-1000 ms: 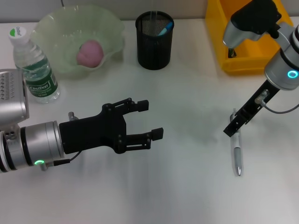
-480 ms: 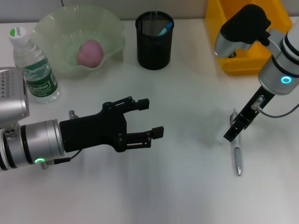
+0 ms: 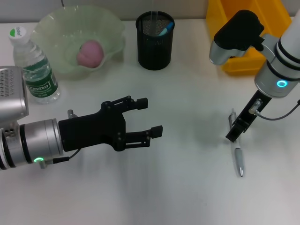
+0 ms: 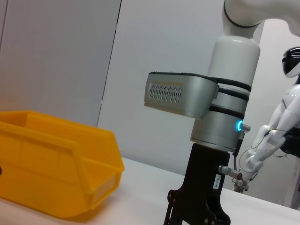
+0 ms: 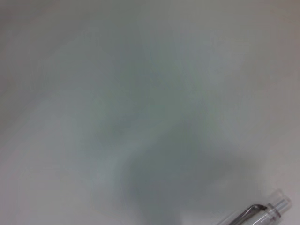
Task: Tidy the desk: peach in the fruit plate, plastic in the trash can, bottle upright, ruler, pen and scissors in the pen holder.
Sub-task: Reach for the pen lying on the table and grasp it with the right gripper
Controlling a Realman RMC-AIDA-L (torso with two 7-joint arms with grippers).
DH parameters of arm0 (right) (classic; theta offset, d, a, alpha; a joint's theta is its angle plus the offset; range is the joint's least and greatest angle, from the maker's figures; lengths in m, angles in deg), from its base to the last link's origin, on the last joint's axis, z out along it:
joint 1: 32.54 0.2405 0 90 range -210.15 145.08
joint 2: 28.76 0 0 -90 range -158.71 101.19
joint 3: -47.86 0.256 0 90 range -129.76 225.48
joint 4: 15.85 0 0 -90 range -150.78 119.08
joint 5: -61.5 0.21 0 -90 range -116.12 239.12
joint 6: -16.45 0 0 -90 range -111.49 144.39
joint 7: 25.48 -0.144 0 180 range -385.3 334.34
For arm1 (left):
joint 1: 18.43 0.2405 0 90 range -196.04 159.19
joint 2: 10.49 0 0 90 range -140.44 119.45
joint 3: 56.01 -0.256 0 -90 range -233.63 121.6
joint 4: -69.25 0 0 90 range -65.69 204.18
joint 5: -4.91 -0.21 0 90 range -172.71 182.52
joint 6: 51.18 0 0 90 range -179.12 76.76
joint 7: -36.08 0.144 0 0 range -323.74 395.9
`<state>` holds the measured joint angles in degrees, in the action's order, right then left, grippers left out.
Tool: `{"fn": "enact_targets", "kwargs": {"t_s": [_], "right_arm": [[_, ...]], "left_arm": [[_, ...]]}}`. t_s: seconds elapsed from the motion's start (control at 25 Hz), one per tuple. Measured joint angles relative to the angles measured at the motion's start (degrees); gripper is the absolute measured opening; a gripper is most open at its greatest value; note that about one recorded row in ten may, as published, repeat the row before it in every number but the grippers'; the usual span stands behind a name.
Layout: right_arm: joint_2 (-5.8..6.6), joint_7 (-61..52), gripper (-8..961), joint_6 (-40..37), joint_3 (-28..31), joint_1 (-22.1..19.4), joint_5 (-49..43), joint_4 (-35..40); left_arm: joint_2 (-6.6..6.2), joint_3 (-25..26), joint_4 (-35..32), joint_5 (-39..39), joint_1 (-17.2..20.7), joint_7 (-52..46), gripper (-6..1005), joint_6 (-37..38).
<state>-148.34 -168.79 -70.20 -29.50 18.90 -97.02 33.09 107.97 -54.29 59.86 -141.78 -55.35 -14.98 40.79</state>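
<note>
A silver pen (image 3: 239, 158) lies on the white desk at the right; its end also shows in the right wrist view as the pen (image 5: 262, 213). My right gripper (image 3: 233, 134) hangs edge-on just over the pen's upper end. A pink peach (image 3: 90, 52) rests in the green fruit plate (image 3: 56, 28). The bottle (image 3: 33, 65) stands upright at the far left. In the black mesh pen holder (image 3: 154, 44) something blue (image 3: 166, 29) sticks up. My left gripper (image 3: 151, 116) hovers open and empty over the desk's middle. Plastic, ruler and scissors are not identifiable.
A yellow bin (image 3: 243, 42) stands at the back right, behind my right arm; the left wrist view shows the yellow bin (image 4: 56, 178) beside the right arm (image 4: 220, 112). White desk surface (image 3: 187, 187) fills the foreground.
My right arm has swung left and its gripper has sunk slightly toward the pen's upper end. The left gripper and the pen have hardly moved.
</note>
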Motion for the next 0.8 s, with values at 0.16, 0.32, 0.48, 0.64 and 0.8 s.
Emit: {"fn": "enact_targets", "kwargs": {"t_s": [0.16, 0.32, 0.48, 0.64, 0.8], "right_arm": [[-0.03, -0.02, 628, 0.26, -0.03, 0.11, 0.06, -0.09], [-0.04, -0.01, 608, 0.35, -0.08, 0.56, 0.06, -0.96], [-0.04, -0.01, 609, 0.52, -0.57, 0.79, 0.11, -1.55], [-0.04, 0.00, 607, 0.67, -1.16, 0.85, 0.53, -1.58], [-0.04, -0.06, 605, 0.77, -1.72, 0.85, 0.59, -1.58]], "left_arm": [[0.00, 0.03, 0.02, 0.05, 0.00, -0.01, 862, -0.24], [0.01, 0.04, -0.05, 0.23, 0.01, -0.01, 863, -0.27], [0.01, 0.04, -0.01, 0.50, 0.01, -0.01, 863, -0.30], [-0.03, 0.04, -0.08, 0.56, 0.00, -0.01, 863, -0.31], [-0.06, 0.03, -0.10, 0.60, -0.35, -0.03, 863, -0.31]]}}
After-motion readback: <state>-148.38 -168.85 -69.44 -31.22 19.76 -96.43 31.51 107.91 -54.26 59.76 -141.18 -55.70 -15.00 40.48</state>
